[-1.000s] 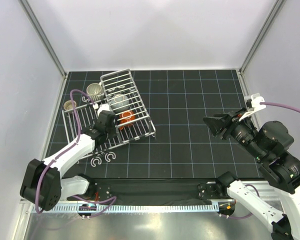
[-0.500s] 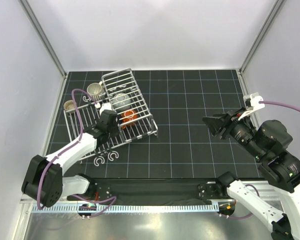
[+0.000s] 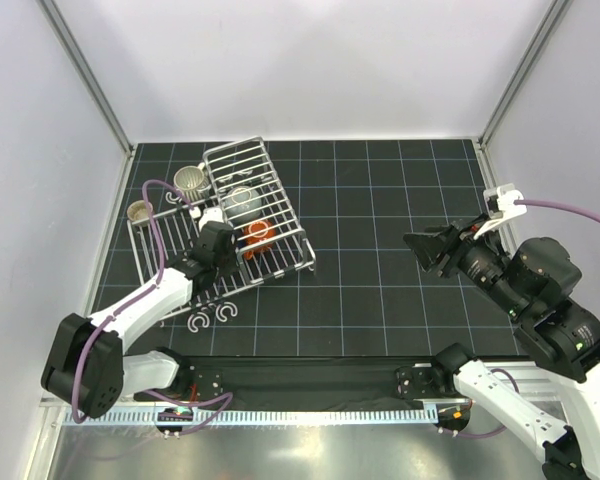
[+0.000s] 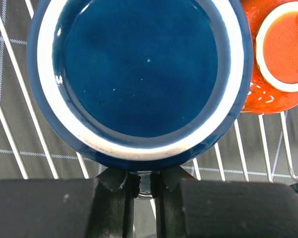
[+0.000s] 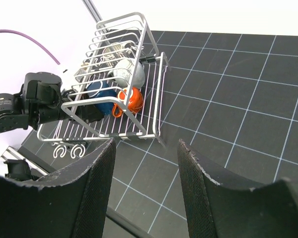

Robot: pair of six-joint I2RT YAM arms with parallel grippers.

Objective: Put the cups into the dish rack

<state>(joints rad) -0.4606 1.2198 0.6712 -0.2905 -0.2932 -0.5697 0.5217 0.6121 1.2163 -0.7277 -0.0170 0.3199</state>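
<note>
Left hand [image 4: 145,179] clamped on dark blue cup [image 4: 139,74] handle; cup just ahead, inverted, beside orange-red cup [image 4: 280,54].

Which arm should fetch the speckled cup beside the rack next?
Left, likely. The left gripper, shut on the dark blue cup, sits at the dish rack close to the speckled cup; the right gripper hangs open, well off to the rack's right.

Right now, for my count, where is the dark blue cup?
Left wrist view: the dark blue cup rests on the dish rack, touching the orange cup to its right, gripped by the left end effector.
</note>
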